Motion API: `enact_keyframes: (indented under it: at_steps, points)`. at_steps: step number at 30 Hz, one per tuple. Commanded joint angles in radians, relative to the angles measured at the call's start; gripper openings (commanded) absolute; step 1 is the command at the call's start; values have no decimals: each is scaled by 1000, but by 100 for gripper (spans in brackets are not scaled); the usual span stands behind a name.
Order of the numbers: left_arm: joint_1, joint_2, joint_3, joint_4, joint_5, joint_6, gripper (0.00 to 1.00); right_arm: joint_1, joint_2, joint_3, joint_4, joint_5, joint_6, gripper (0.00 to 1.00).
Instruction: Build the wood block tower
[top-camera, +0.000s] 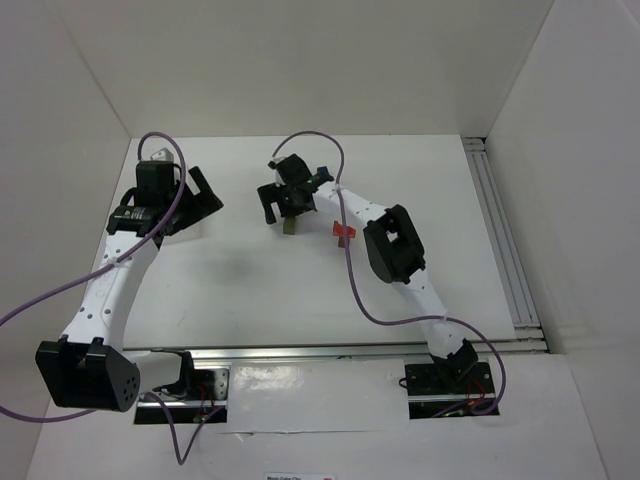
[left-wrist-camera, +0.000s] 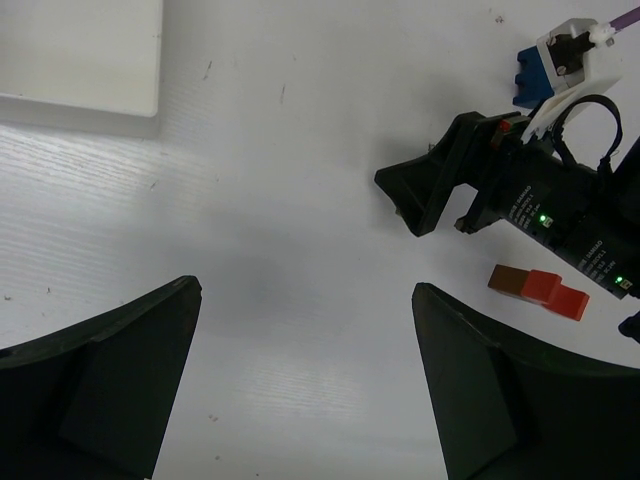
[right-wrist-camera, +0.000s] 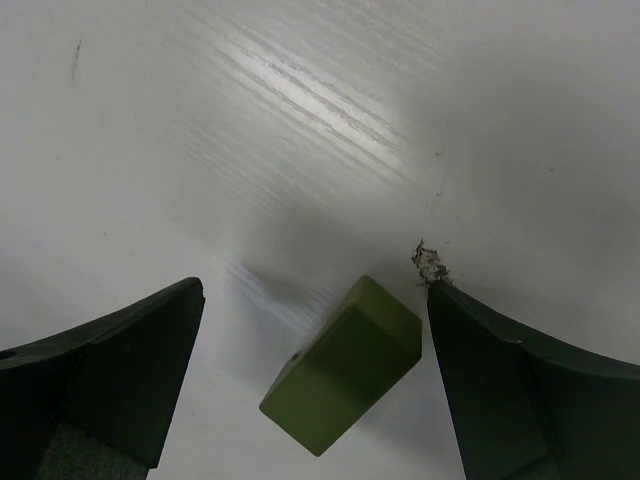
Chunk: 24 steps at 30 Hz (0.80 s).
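Note:
An olive green block lies flat on the white table, turned at an angle, between the open fingers of my right gripper and touching neither. From above, that block shows just under the right gripper. A red block and a brown block lie end to end beside the right arm, and the red block also shows from above. A blue block sits farther back. My left gripper hangs open over bare table, left of these.
A white tray lies at the far left in the left wrist view. White walls close in the table on three sides. An aluminium rail runs along the right edge. Purple cables loop off both arms.

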Motion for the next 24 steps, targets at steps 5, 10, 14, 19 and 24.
enact_keyframes:
  at_steps: [5, 10, 14, 19, 24]
  points:
    - [6, -27, 3, 18, -13, 9, 100, 63, -123, -97, 2, 53, -56, 100]
    - [6, -27, 3, 18, -13, 9, 100, 93, -169, -167, 14, 73, -88, 100]
    - [6, -27, 3, 18, -13, 9, 100, 103, -205, -207, 14, 84, -88, 100]
    - [6, -27, 3, 18, -13, 9, 100, 123, -270, -328, 77, 75, -111, 100]
    - [6, -36, 3, 18, -13, 9, 100, 133, -291, -361, 97, 111, -145, 100]
